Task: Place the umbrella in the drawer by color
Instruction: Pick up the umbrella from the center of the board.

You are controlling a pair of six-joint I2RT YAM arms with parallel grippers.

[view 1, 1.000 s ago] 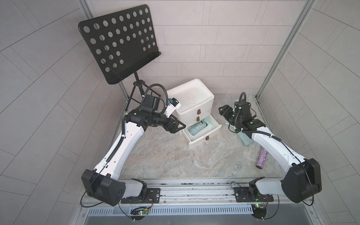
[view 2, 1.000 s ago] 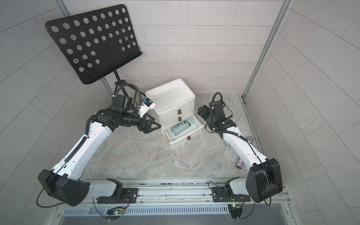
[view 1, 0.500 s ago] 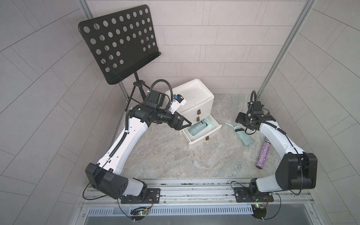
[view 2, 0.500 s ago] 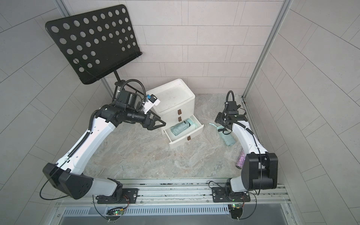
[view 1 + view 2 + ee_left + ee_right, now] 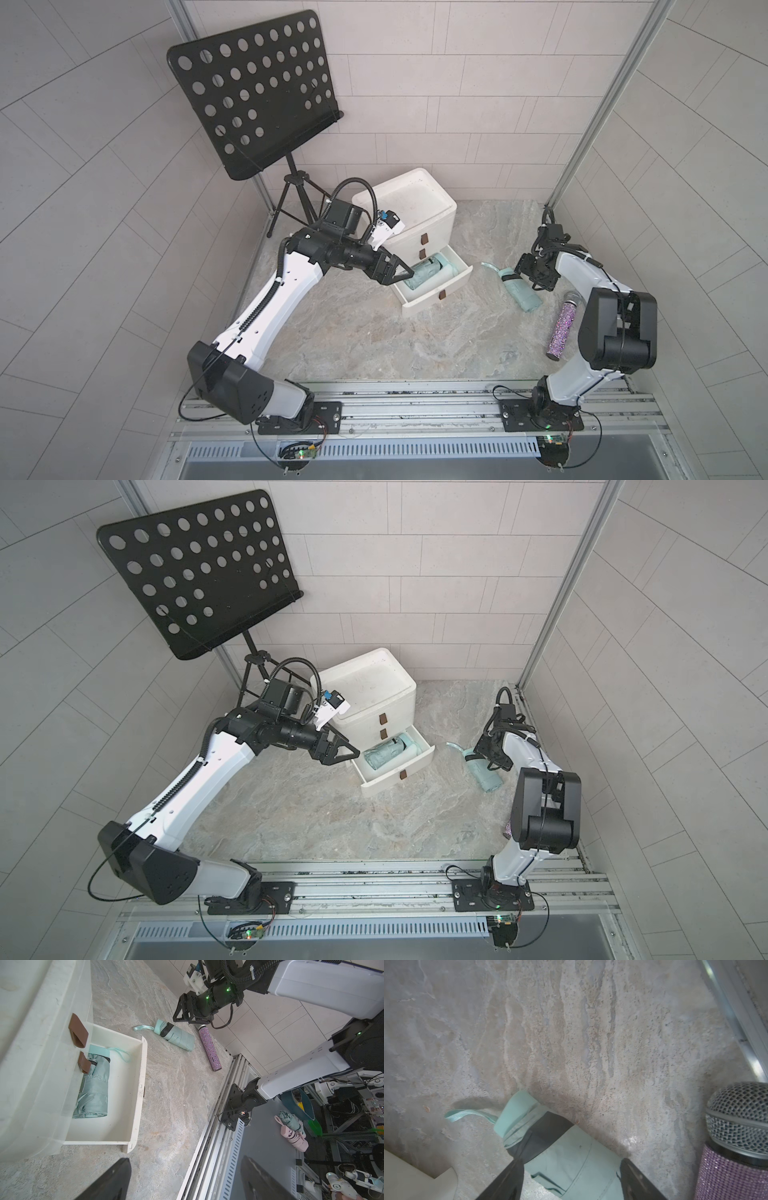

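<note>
Tiled walls (image 5: 457, 104); pink umbrella (image 5: 294, 1138) beyond rail (image 5: 218, 1126), left wrist view only.

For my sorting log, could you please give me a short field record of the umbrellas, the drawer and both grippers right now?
Cabinet: white three-drawer cabinet, bottom drawer open
In drawer: mint-green folded umbrella, lying flat
On tabletop: second mint-green folded umbrella, beside a purple glitter microphone
Left gripper: open, empty, near the open drawer
Right gripper: open, above the tabletop umbrella
Remaining: tabletop umbrella not yet in drawer
</note>
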